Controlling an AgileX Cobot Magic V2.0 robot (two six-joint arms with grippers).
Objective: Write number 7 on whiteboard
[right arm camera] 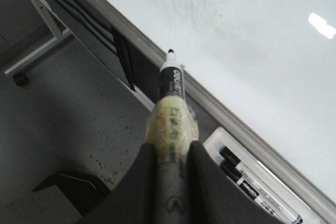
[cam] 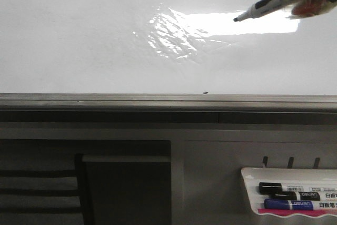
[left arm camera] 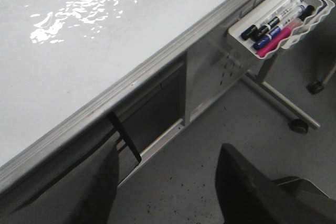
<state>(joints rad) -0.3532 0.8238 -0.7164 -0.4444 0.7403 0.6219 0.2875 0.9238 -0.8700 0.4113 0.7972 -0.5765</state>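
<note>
The right end effector [right arm camera: 170,156] was clamped on a marker [cam: 268,2], whose long axis slanted down-left, tip near the whiteboard [cam: 79,40] — whether touching, unclear. No 7 showed. Blank board lay leftward and below; the rail [cam: 158,101] bounded it. The left end effector [left arm camera: 168,182] gaped, empty.

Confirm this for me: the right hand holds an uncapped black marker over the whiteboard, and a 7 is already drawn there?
Not quite. The right hand does grip the uncapped black marker over the whiteboard, but the front view shows no 7 drawn; the board is blank apart from glare.
</note>
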